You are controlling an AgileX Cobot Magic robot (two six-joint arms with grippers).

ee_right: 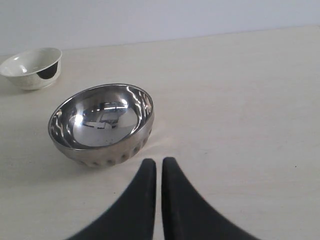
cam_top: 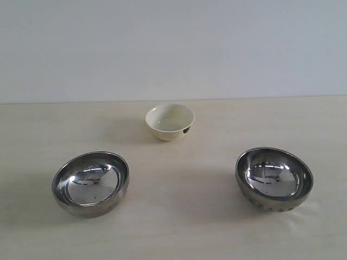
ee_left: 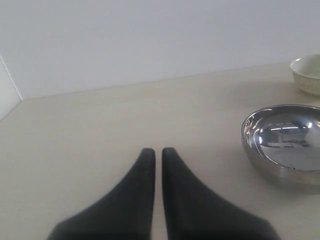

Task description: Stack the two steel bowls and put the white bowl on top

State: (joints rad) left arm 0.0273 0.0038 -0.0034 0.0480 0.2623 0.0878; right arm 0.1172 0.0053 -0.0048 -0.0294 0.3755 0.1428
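Steel gleams at both sides of the worktop (cam_top: 179, 233), plain steel bowl (cam_top: 90, 183) near the left tool (ee_left: 157, 152), dimpled steel bowl (cam_top: 274, 179) just before the right tool (ee_right: 158, 161), white bowl (cam_top: 169, 121) behind and between them, seemingly so each arm reaches one; both tools pressed together, empty.

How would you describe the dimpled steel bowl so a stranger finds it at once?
On the pale table, three bowls form a triangle: a small white bowl at the back, two steel ones in front. Take the dimpled steel bowl, front right in the exterior view. Unlike the smooth steel bowl on the left, its lower outside carries a row of dimples.
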